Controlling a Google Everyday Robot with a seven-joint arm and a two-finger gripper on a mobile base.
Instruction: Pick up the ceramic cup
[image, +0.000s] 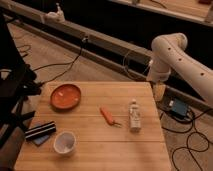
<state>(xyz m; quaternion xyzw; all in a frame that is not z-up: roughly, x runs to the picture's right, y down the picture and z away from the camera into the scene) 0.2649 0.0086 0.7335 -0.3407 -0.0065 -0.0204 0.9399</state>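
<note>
In the camera view, we see the cup (65, 142) standing upright, mouth up, near the front left corner of the wooden surface (100, 147). Nothing touches it. Just to its left, toward the left edge, lies a dark striped object (41, 131) that sits close to the cup but apart from it. Nearer the far left corner rests the orange dish (66, 96). Around the middle lies a small orange stick-like item (107, 115), and a white bottle (134, 115) lies toward the right edge.

The white arm (172, 52) bends down from the right. Its tool (160, 91) hangs just outside the far right corner of the surface, beyond the right edge. We cannot tell whether the tool is spread or pressed together, though it does not appear to carry anything. It is well apart from the cup, roughly across the diagonal of the surface.

We judge that the task has barely begun, with no approach made and no grasp or lift done. Everything is left to do: we have to bring the tool across the surface, past the bottle and the orange item, to a place above the cup. Then we lower it over the rim, take hold and raise the cup.
</note>
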